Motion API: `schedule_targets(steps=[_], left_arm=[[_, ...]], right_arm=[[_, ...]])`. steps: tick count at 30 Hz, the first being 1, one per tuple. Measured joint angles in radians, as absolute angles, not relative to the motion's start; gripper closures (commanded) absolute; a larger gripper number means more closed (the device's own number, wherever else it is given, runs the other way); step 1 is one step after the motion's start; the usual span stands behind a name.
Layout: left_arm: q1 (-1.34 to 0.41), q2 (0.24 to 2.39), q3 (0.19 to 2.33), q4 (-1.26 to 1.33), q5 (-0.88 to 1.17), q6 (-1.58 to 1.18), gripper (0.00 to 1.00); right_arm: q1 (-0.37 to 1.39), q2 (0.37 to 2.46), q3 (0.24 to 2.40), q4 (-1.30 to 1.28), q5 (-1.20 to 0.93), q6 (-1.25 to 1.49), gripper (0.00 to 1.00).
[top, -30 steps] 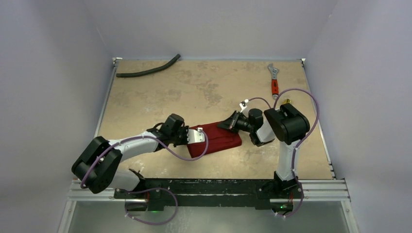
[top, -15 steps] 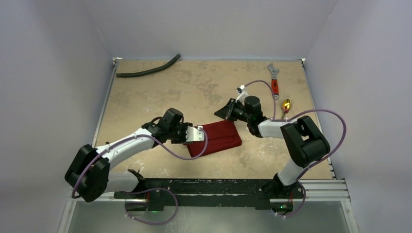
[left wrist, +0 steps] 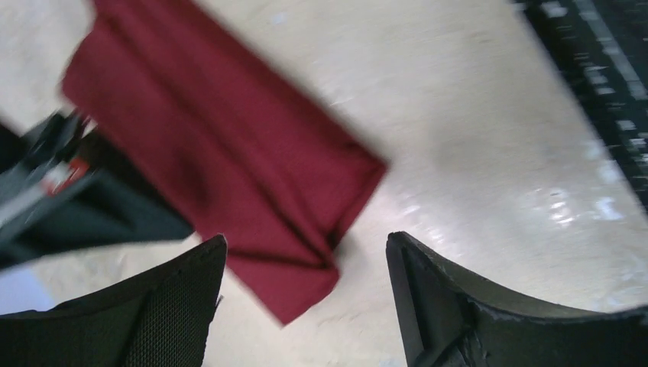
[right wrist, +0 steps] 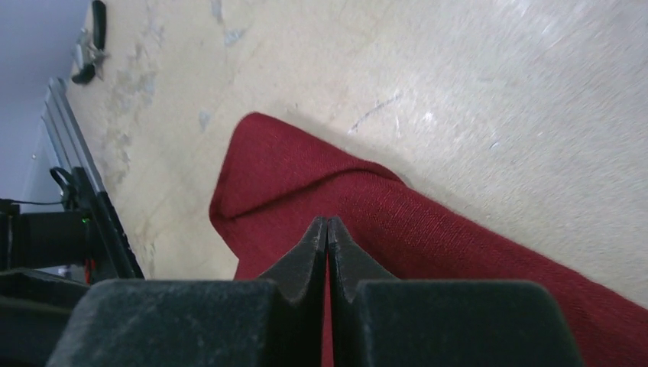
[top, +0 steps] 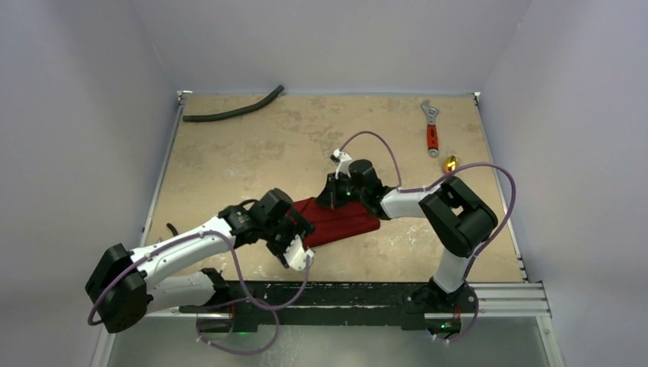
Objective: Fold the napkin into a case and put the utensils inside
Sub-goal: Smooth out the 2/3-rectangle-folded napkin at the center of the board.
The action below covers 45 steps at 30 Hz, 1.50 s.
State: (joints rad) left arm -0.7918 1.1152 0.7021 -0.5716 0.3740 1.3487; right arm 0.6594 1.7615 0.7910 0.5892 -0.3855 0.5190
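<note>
Right wrist view: right gripper (right wrist: pixel 327 223) fingers pressed together, tips on a raised fold of the napkin (right wrist: pixel 474 237); whether cloth is pinched, cannot tell. Left gripper (left wrist: pixel 306 243) spread wide, empty, over the napkin's corner. Napkin lies folded mid-table (top: pixel 252 153).

The left arm (top: pixel 183 245) and right arm (top: pixel 456 222) share one build: white tube links between bulky matte-black joint housings, each trailed by a thin purple cable (top: pixel 370 133) in loose loops. Black bases stand at 6 o'clock, each with a small green light (top: pixel 243 333). The left gripper (left wrist: pixel 306 238) has thick black fingers (left wrist: pixel 153 313), one mesh-textured; the right gripper (right wrist: pixel 327 225) has black wedge-shaped ones
</note>
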Motion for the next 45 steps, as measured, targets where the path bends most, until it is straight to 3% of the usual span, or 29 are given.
schedule_targets(steps=[6,25,34,45], left_arm=[[-0.899,1.187,0.619,-0.55,0.375,1.411,0.34],[-0.938,1.149,0.409,-0.216,0.279,1.526,0.52],[-0.938,1.135,0.346,-0.119,0.244,1.557,0.69],[-0.938,1.146,0.288,0.033,0.223,1.533,0.68]], right_arm=[[0.676,1.843,0.791,0.594,-0.393,0.517,1.0],[0.678,1.893,0.78,0.695,-0.373,0.575,1.0],[0.682,1.882,0.704,0.812,-0.33,0.601,1.0],[0.682,1.882,0.641,0.919,-0.322,0.631,1.0]])
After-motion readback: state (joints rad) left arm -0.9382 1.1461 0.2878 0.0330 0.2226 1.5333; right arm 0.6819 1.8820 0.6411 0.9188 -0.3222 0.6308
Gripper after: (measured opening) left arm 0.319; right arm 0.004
